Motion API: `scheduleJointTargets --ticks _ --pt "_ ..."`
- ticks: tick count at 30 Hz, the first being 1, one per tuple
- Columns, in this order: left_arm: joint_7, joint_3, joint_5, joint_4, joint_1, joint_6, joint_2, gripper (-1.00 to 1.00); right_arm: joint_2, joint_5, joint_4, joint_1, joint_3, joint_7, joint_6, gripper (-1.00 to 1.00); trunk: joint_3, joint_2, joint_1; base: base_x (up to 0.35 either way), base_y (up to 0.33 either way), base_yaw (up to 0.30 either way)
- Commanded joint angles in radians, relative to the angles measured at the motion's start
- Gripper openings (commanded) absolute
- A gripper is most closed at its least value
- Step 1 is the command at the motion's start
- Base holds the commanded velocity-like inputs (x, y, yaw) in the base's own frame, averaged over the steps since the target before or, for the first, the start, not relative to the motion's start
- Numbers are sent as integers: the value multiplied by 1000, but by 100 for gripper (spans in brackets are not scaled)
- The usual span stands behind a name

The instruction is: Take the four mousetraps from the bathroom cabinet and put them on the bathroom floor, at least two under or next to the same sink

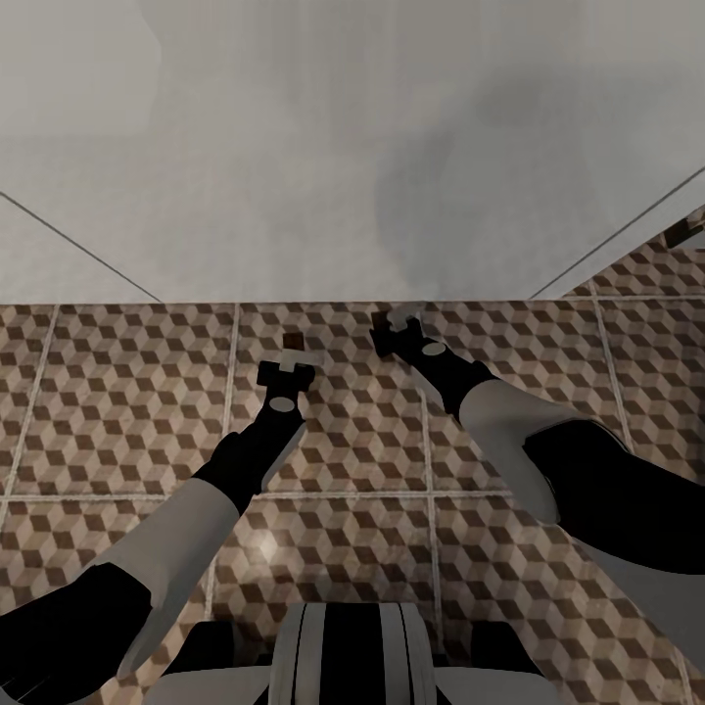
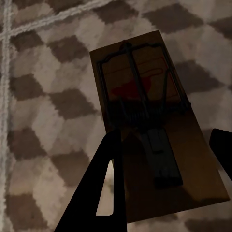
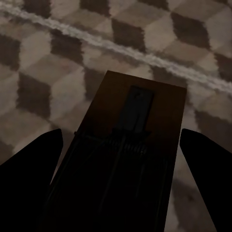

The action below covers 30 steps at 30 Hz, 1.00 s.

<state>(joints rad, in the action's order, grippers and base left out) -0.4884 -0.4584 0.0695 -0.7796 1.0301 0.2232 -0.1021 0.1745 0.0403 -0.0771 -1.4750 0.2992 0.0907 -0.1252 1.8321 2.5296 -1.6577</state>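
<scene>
**Desk:** What have you got on the left?

**Me:** My left gripper (image 1: pixel 290 361) is low over the bathroom floor (image 1: pixel 117 392), the cube-printed tile. In the left wrist view a mousetrap (image 2: pixel 150 121) sits between the 2 fingers (image 2: pixel 104 183): tan wooden board, dark wire bar and spring, a red spot near the middle. The fingers flank its sides, spread about the board's width. Whether they press it or it already lies on the tile, I cannot tell. From the head camera it is a small dark patch (image 1: pixel 292 341) just past the fingertips.

**Desk:** And the right?

**Me:** My right gripper (image 1: pixel 397 328) reaches further forward, close to where the tile meets the white wall (image 1: pixel 343 147). In the right wrist view a second mousetrap (image 3: pixel 130 145) lies between the fingers (image 3: pixel 29 164), shadowed, a dark plate and spring coils on the wood. The jaws are wide, with gaps to the board on both sides.

**Desk:** Count?

**Me:** 2 traps, 1 per gripper, near each other.
</scene>
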Motion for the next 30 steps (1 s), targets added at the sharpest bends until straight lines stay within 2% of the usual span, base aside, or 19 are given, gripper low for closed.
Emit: scheduleJointTargets --ticks 1,30 --pt "-8 -5 7 -1 1 5 1 -100 0 4 2 -1 0 1 -4 -100 0 0 0 0 0 0" --pt "-9 -4 7 -1 1 4 2 -100 0 4 23 -1 0 1 -5 -100 0 0 0 0 0 0"
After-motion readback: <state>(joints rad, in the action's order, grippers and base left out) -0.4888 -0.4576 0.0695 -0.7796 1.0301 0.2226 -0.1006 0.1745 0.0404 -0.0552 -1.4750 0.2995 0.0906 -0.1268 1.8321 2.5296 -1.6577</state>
